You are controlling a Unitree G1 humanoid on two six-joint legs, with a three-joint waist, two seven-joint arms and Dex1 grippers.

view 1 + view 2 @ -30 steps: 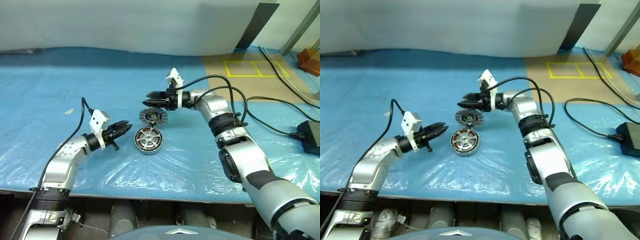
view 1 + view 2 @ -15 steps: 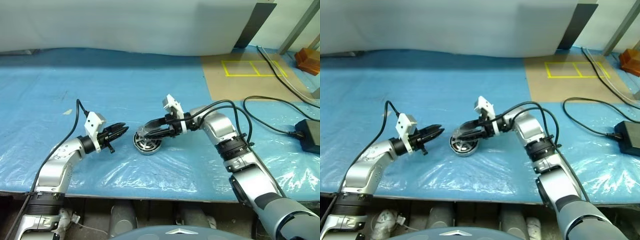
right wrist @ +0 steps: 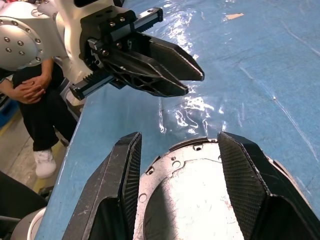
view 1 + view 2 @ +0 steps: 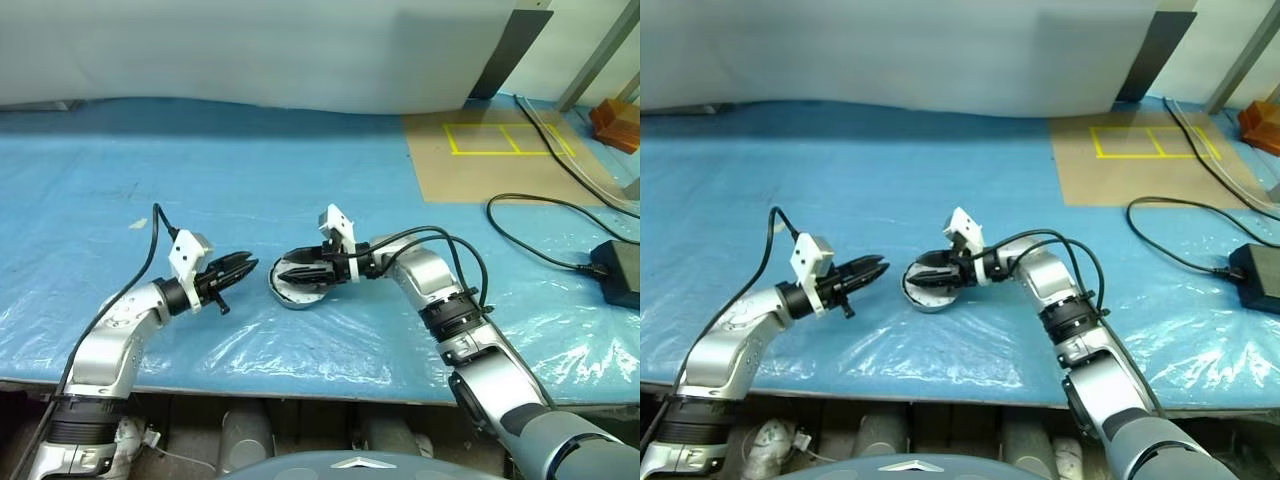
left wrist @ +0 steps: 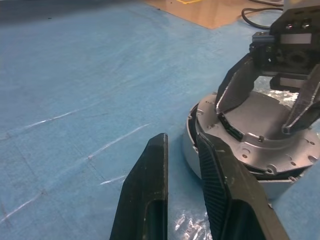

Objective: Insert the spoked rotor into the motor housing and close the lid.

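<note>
Over the last second my right tool [image 4: 290, 271] has carried the lid [image 5: 260, 132] down from above the counter [image 4: 150, 170] and set it on the motor housing [image 5: 200, 150]. Its fingers [image 3: 125, 180] are spread across the lid's flat face, one on each side. I cannot tell whether they grip the lid's edge or only rest over it.

The lid now covers the housing, so the windings and the spoked rotor are hidden beneath it. I judge the rotor already inserted and the closing step nearly done. It remains to check that the lid sits flat and flush all round.

My left tool [image 4: 240, 268] hovers just beside the housing, fingers [image 5: 150, 200] nearly pressed together and pinching nothing. It has not moved noticeably.
</note>
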